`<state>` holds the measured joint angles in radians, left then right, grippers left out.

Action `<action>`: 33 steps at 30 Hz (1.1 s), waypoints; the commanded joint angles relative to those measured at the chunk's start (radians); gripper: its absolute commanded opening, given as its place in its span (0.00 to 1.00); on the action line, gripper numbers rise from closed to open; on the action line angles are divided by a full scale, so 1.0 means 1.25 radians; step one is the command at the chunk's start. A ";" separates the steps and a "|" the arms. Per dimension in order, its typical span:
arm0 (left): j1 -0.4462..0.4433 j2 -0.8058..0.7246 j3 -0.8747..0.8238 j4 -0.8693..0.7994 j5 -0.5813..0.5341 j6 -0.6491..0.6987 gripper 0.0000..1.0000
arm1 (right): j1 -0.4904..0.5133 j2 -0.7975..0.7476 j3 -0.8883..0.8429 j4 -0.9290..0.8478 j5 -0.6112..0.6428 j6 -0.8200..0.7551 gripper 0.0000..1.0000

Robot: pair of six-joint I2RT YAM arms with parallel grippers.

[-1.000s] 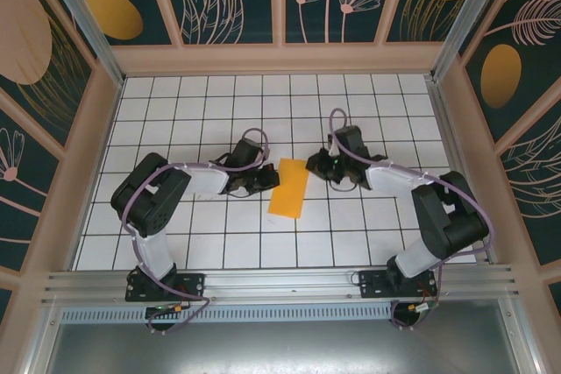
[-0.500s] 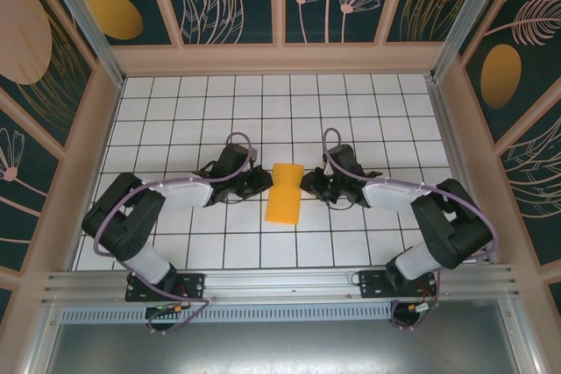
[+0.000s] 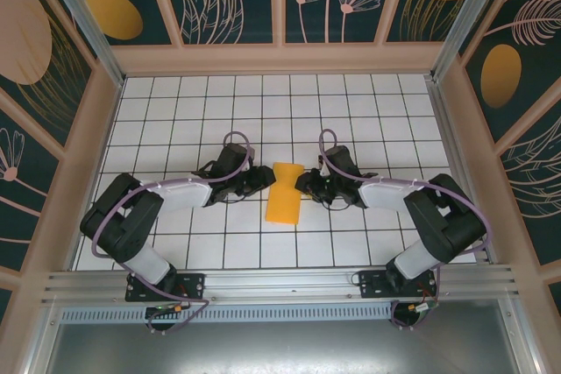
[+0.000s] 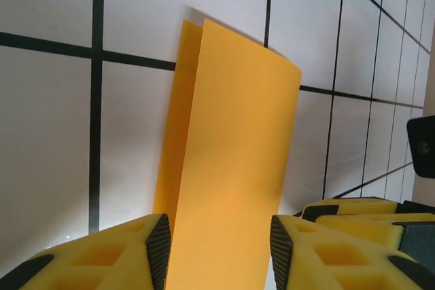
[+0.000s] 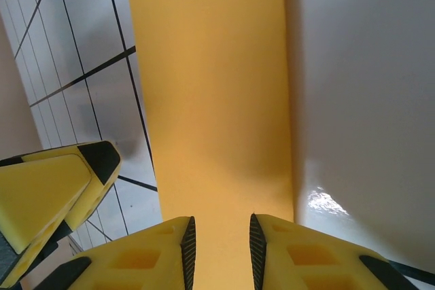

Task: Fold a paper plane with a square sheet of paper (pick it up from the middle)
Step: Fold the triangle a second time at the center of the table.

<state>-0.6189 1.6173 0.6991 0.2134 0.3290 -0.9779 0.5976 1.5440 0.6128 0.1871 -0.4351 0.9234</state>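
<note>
Two things have changed within the last second. The square sheet of paper (image 3: pixel 282 203), which lay slanted across the grid lines, now runs straight along them. The right arm has also come lower toward its far half, while the left has risen a little. Over the last half of that second we see almost nothing shift, apart from the right gripper (image 3: pixel 304 183) nudging a touch closer to the sheet. The paper lies around the middle of the table (image 3: pixel 175 111), about midway between its left and right edges, with its long side running from the far edge toward the near edge. It is no longer a flat square. The left wrist view shows two layers, the upper leaf slightly offset from the lower at the far end, so we take the first lengthwise fold as made. The left gripper (image 3: pixel 266 179) has its jaws well apart, with orange paper showing across the gap. The right gripper's jaws are parted too, though more narrowly, again with paper between them. We cannot tell whether any pad touches the sheet. Our reading is that the sheet has been squared up and the nose folds are not yet begun. As for containers, we see none; the table's tiles carry the sheet.
</note>
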 commanded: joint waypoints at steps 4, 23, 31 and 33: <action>0.021 0.036 -0.007 0.042 0.098 0.011 0.48 | 0.006 -0.008 -0.015 0.002 0.022 0.003 0.31; 0.031 0.098 0.026 0.045 0.169 0.035 0.46 | 0.005 -0.062 -0.021 -0.025 0.046 -0.010 0.32; 0.031 0.102 0.034 0.061 0.210 0.038 0.40 | 0.004 -0.129 -0.054 0.016 0.052 -0.020 0.37; 0.032 0.103 0.038 0.062 0.223 0.041 0.38 | 0.005 -0.166 -0.073 0.038 0.061 -0.025 0.40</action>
<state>-0.5823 1.7302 0.7193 0.2584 0.5613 -0.9463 0.5976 1.4029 0.5533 0.1860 -0.3820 0.9150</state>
